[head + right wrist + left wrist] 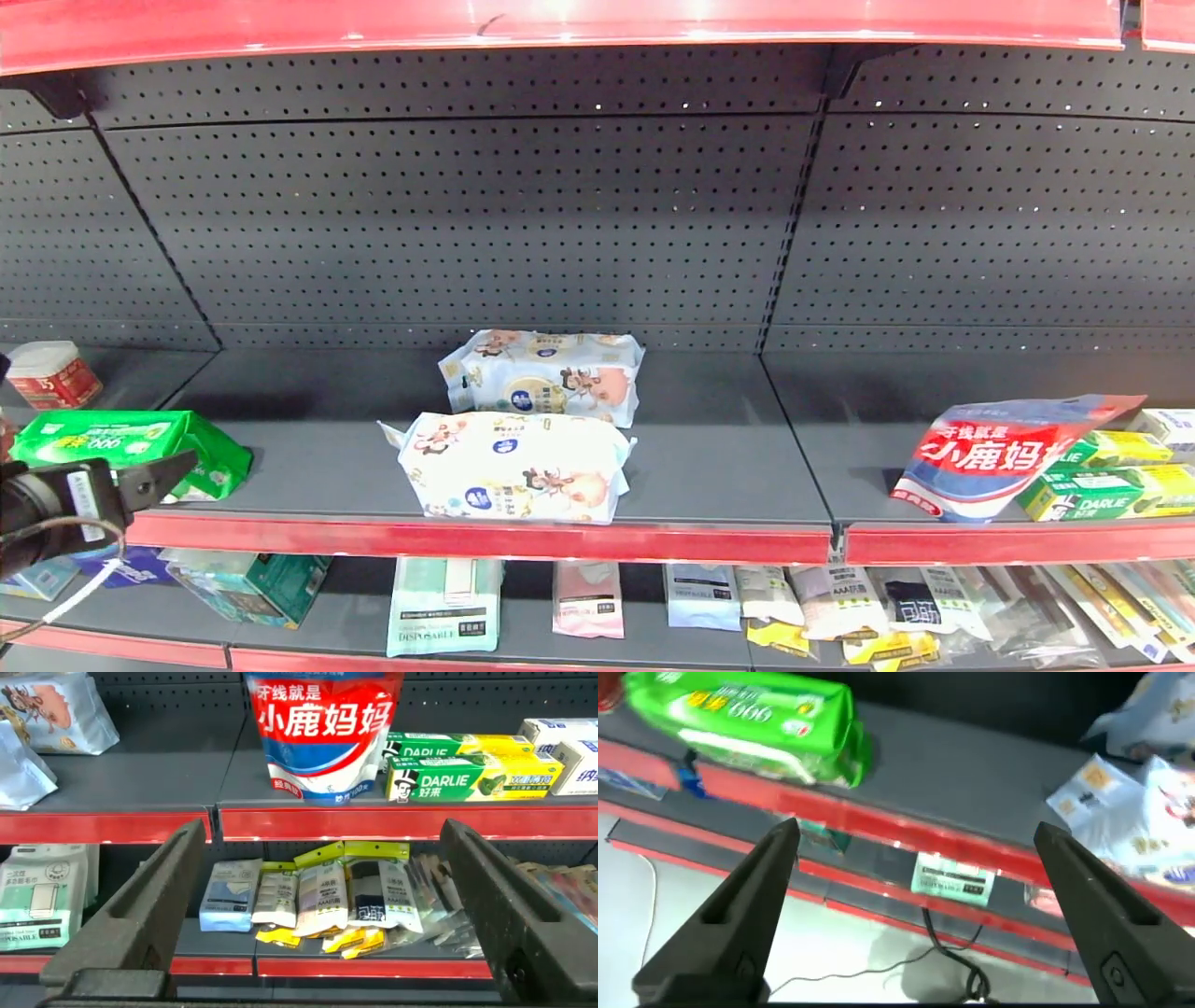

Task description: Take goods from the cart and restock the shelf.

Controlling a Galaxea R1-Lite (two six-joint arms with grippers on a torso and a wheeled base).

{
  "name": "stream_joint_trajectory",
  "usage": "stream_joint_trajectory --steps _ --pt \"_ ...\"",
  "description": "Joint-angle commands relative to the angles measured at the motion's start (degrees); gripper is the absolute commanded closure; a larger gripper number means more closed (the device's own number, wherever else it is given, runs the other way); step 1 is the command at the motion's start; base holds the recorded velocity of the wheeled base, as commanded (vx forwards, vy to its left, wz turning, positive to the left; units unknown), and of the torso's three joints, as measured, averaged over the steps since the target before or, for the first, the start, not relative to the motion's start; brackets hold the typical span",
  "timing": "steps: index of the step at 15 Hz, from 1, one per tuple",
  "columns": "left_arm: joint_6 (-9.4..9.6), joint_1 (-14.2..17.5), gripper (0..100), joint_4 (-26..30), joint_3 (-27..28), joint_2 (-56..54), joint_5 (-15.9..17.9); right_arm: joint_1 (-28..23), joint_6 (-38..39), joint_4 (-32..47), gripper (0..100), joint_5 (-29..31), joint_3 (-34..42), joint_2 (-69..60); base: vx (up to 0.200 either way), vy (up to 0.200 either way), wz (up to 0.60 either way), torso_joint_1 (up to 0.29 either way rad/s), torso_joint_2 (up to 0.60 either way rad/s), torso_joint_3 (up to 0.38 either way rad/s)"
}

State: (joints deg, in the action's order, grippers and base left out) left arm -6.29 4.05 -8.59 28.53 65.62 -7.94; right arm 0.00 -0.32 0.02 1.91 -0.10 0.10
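Two white printed soft packs lie on the dark middle shelf, one at the front and one behind it. A green pack lies at the shelf's left end. My left gripper hangs open and empty just in front of the red shelf edge, below the green pack; its fingers frame the red edge, with the white packs off to the side. My right gripper is open and empty, facing the shelf front below a red-and-blue pouch.
The red-and-blue pouch leans on green and yellow toothpaste boxes at the right. A red jar stands at the far left. The lower shelf holds several small packets and boxes. Bare shelf lies between the packs.
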Motion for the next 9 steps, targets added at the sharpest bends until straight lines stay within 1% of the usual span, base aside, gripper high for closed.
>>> stream_joint_trajectory --steps 1,2,3,6,7,8,9 --pt "0.05 -0.6 0 -2.0 -0.5 8.3 0.9 0.0 0.0 0.0 0 0.0 0.0 0.1 0.0 0.0 0.0 0.0 0.0 0.0" --pt "0.05 -0.7 0 -2.7 -0.6 9.3 1.5 0.0 0.0 0.0 0 0.0 0.0 0.1 0.0 0.0 0.0 0.0 0.0 0.0" --pt "0.05 -0.8 0 -5.0 -0.9 12.8 2.7 0.0 0.0 0.0 0 0.0 0.0 0.1 0.0 0.0 0.0 0.0 0.0 0.0" --pt "0.14 -2.5 0 -8.5 -0.3 17.8 2.8 0.0 0.0 0.0 0 0.0 0.0 0.1 0.0 0.0 0.0 0.0 0.0 0.0" --pt "-0.04 -4.3 0 -9.9 0.7 21.0 2.8 0.0 0.0 0.1 0 0.0 0.0 0.1 0.0 0.0 0.0 0.0 0.0 0.0" --pt "-0.04 -4.3 0 -9.9 0.7 21.0 2.8 0.0 0.0 0.1 0 0.0 0.0 0.1 0.0 0.0 0.0 0.0 0.0 0.0" --pt "-0.04 -7.5 0 -11.7 2.5 25.7 2.8 0.0 0.0 0.0 0 0.0 0.0 0.0 0.0 0.0 0.0 0.0 0.0 0.0"
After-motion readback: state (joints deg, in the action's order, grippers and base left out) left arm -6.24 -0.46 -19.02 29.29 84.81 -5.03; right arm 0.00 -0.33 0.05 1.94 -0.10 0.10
